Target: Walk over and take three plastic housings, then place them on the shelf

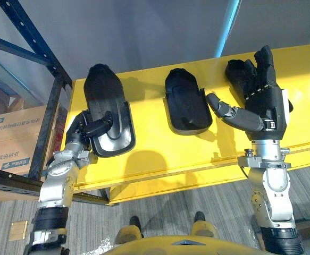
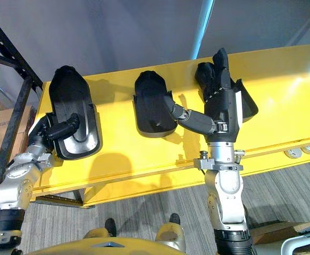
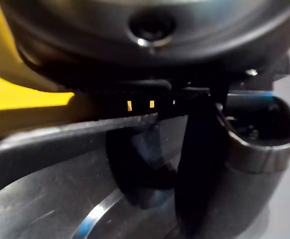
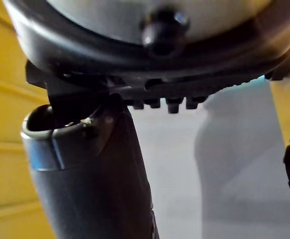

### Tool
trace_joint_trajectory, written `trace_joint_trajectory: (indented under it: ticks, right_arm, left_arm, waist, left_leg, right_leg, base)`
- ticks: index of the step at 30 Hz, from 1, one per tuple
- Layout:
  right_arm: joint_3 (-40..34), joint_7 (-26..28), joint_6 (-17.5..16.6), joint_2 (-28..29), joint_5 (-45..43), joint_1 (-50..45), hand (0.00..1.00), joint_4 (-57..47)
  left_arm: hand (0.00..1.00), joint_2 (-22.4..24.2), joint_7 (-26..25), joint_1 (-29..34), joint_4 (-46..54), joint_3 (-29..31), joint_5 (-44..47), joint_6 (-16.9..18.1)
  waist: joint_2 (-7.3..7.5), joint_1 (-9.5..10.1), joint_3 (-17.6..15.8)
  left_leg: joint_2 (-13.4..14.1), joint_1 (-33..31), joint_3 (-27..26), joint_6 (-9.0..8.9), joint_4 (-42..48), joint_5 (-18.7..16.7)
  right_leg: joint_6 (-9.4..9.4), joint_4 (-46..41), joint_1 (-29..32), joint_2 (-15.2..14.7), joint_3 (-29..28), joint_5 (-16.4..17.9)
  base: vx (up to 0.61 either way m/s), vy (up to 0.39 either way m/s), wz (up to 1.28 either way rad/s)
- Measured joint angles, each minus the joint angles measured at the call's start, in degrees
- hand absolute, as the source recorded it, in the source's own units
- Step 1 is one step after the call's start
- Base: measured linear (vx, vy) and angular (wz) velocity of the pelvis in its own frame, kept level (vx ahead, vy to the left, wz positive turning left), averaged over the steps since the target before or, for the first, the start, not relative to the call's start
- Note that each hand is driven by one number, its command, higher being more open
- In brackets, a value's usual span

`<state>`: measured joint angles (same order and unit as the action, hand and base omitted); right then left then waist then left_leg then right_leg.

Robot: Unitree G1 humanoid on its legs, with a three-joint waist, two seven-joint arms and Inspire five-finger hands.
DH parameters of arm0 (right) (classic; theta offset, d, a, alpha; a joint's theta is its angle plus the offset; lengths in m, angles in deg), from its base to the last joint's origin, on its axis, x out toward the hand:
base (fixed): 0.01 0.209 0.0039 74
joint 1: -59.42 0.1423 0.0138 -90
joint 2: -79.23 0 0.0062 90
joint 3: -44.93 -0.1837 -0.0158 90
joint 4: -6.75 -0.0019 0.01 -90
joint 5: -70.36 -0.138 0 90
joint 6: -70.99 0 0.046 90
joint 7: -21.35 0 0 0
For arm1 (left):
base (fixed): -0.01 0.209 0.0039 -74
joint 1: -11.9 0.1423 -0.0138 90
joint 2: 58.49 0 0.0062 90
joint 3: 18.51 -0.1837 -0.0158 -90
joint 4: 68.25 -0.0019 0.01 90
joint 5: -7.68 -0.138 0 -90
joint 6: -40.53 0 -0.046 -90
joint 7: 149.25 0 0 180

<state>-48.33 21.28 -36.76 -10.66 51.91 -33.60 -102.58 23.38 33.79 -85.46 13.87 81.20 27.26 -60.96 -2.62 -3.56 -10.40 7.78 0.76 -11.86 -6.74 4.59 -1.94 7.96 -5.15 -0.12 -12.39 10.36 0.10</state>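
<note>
Yellow shelf (image 1: 160, 154) bears three black housings (image 1: 185, 101) against a grey wall (image 1: 160, 32).

Glossy black on the left housing (image 1: 104, 90), under the thumb of the dark left hand (image 1: 83, 133). Same black on the middle housing (image 1: 185, 103), just beside the thumb of the right hand (image 1: 266, 103), and on the right housing (image 2: 250, 109) under its straight black fingers (image 1: 264, 61). Plain bright yellow for the shelf (image 1: 155, 154) beneath the fingers. Dark blue on the rack post (image 1: 48, 122). Brown with blue print on the cardboard box (image 1: 11, 138). Grey with fine streaks on the floor (image 1: 165, 204).
</note>
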Motion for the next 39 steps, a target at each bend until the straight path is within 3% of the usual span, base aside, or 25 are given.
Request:
trace_joint_trajectory:
  ticks: [5, 18, 28, 33, 37, 39]
  right_arm:
    - [0.53, -0.38, 0.01, 0.00, 0.00, 0.05, 1.00, 0.00]
    - [1.24, -1.71, 0.00, 0.25, 0.05, 0.34, 1.00, 0.00]
    - [1.53, -4.59, -0.65, 4.40, 0.20, -0.15, 1.00, 0.65]
    - [1.48, -5.61, -0.64, 5.07, 0.19, -1.15, 1.00, 1.16]
    - [1.44, -5.58, -0.63, 5.07, 0.19, -2.62, 1.00, 1.16]
    - [1.45, -5.58, -0.43, 5.07, 0.19, -3.02, 1.00, 1.16]
  left_arm:
    - [1.00, -1.70, -2.56, -2.44, -3.66, 0.13, -2.36, 0.17]
    - [1.00, -0.26, -11.32, -4.40, -6.02, -0.38, -4.40, 2.13]
    - [1.00, 6.50, -11.39, 2.07, 11.27, -2.32, -2.24, 4.23]
    - [1.00, 7.66, -12.17, 3.42, 19.83, -3.15, -4.83, 10.21]
    - [1.00, 7.75, -16.30, 3.42, 24.99, -2.98, -11.51, 15.51]
    - [1.00, 7.95, -18.21, 3.71, 26.18, -2.62, -14.92, 15.92]
  waist:
    - [-0.15, -0.53, -0.10]
    - [-0.06, -1.37, -0.16]
    - [0.96, -1.13, -0.19]
    - [1.02, -1.20, -0.06]
    - [1.24, -1.15, 0.93]
    - [1.21, -0.84, 1.22]
  left_leg:
    - [-0.13, 0.79, -0.59, 0.06, -1.09, 0.47]
    - [-0.20, 2.03, -1.14, -0.06, -3.12, 1.34]
    - [-0.25, 3.90, -1.04, -0.20, -5.86, 2.62]
    - [-0.23, 4.88, -0.88, -0.21, -6.19, 2.62]
    - [-0.23, 4.88, -0.27, -0.26, -7.00, 3.22]
    - [-0.24, 4.96, -0.18, -0.25, -7.21, 3.40]
  right_leg:
    - [0.12, 0.15, 0.03, 0.02, -0.58, -0.07]
    - [0.15, 0.27, -0.01, 0.23, -0.97, -0.10]
    - [0.15, 0.51, -0.91, 0.47, -0.63, -0.11]
    - [0.15, 0.62, -2.08, 0.48, -0.43, -0.11]
    - [0.14, 0.84, -2.41, 0.49, 0.45, -0.10]
    - [0.14, 1.21, -2.71, 0.51, 0.62, -0.11]
  base:
    - [-0.01, 0.003, -0.05]
    - [0.00, 0.000, -0.02]
    - [0.00, 0.000, 0.01]
    - [0.00, 0.000, 0.00]
    - [-0.02, -0.002, 0.09]
    - [-0.02, -0.004, 0.08]
